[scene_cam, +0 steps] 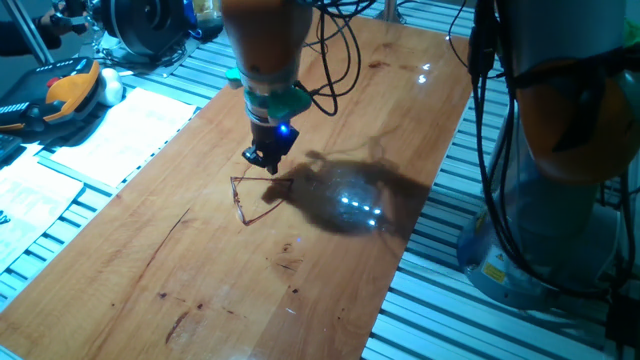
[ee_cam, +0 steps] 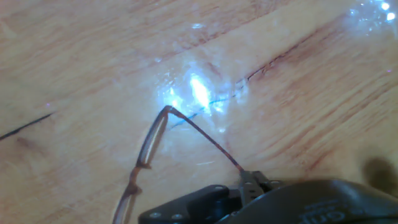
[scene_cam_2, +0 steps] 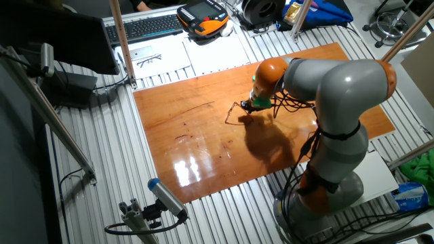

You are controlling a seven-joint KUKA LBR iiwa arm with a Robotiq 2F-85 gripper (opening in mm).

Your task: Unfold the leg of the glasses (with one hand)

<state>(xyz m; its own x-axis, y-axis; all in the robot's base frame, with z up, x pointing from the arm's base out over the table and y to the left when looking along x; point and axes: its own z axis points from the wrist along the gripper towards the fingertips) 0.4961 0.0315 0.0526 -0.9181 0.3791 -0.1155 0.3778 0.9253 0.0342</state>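
Hand view first: your gripper (ee_cam: 249,186) fills the bottom edge, from about 6 to 4 o'clock, black and blurred. One slim leg of the glasses (ee_cam: 163,140) runs up from the fingertips toward 11 o'clock to a hinge corner near frame centre. From there the front bends back down toward 7 o'clock. The jaws look pinched together on the end of that leg, though blur hides the exact contact. A bright blue-white glare sits on the wooden table (ee_cam: 74,56) just past the hinge, at 12 o'clock from it.

One fixed view: you see the gripper (scene_cam: 266,160) pointing down under its blue light, tips at the glasses (scene_cam: 258,198). The glasses lie on the table (scene_cam: 200,290) just at 6 o'clock of the tips, one leg angled out. The arm's shadow falls at 3 o'clock of them. White papers (scene_cam: 120,135) lie off the table at 10 o'clock.

The other fixed view: gripper (scene_cam_2: 249,106) low over the table (scene_cam_2: 176,115), glasses (scene_cam_2: 234,112) at its 9 o'clock, tiny. A keyboard (scene_cam_2: 146,27) sits far back at 11 o'clock.
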